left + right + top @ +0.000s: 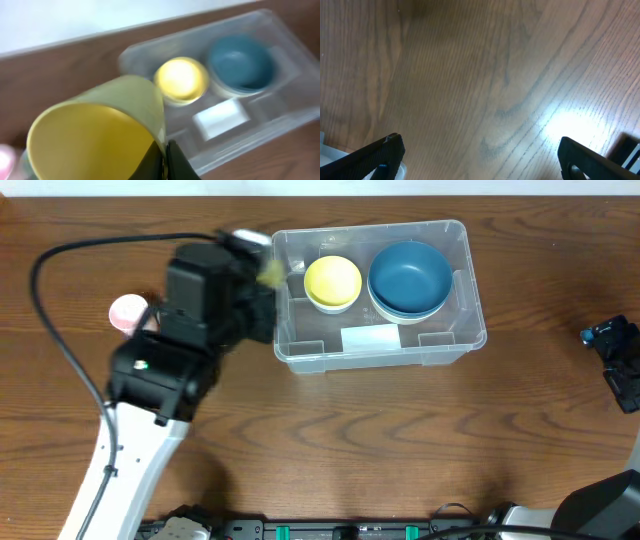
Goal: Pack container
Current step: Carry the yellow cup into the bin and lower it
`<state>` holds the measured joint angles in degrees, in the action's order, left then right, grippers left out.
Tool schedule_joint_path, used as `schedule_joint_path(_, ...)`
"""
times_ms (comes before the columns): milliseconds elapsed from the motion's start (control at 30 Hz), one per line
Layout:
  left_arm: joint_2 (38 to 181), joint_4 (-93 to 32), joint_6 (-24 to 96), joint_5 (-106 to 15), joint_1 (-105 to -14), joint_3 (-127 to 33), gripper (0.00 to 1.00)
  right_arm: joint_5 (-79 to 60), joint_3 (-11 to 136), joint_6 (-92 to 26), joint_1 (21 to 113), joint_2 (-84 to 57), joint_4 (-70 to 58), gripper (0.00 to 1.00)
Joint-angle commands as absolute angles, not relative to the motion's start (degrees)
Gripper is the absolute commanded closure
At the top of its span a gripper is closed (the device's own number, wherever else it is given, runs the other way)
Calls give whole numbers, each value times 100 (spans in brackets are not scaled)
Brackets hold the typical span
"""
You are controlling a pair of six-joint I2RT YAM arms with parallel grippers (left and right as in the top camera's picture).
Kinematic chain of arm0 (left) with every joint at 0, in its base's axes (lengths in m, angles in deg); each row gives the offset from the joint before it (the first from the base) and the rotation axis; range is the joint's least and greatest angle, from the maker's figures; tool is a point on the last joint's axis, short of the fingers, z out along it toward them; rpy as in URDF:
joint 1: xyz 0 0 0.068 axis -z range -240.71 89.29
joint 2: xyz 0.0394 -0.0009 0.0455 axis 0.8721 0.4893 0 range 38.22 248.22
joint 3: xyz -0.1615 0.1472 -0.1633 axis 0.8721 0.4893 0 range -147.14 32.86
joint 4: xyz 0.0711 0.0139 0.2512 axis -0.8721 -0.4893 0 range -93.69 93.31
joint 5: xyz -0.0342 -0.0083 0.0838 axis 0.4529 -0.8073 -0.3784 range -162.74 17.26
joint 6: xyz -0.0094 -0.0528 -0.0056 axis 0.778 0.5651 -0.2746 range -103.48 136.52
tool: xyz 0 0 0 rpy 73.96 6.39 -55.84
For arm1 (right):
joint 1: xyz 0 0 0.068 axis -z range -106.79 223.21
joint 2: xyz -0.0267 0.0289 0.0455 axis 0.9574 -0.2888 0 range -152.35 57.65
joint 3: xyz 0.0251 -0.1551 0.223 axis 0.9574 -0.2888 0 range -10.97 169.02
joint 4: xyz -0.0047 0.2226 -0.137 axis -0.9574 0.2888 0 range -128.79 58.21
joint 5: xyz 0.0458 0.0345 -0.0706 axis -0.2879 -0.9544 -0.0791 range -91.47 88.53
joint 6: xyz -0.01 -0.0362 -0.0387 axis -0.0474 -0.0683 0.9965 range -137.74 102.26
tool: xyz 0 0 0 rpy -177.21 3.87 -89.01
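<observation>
The clear plastic container (465,290) stands at the upper middle of the table, white label (369,337) at its front. Inside are a yellow bowl (332,281) and stacked dark blue bowls (409,277). My left gripper (262,290) is at the container's left wall, shut on the rim of a yellow cup (100,135). In the left wrist view the container (285,95) lies beyond the cup, with the yellow bowl (181,79) and blue bowl (241,64) in it. My right gripper (480,160) is open and empty over bare wood at the far right (618,360).
A pink cup (128,312) sits left of the left arm, partly hidden by it. A black cable (50,320) loops over the table's left side. The table's back edge (75,42) runs behind the container.
</observation>
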<state>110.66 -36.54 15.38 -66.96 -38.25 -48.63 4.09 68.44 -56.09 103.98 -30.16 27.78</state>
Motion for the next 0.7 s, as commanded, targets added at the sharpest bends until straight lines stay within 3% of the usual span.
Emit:
schedule_joint_path(0, 11361, -3093, 1454, -6585, -3209, -4868, 94, 429, 6840, -5670, 10396, -3001, 2786, 1)
schedule_joint_path(267, 12463, -2384, 753, -6589, -2297, -4868, 94, 427, 6840, -5670, 10396, -3001, 2786, 1)
schedule_joint_path(667, 13650, -2773, 687, -6585, -2166, -4868, 94, 427, 6840, -5668, 10396, -3001, 2786, 1)
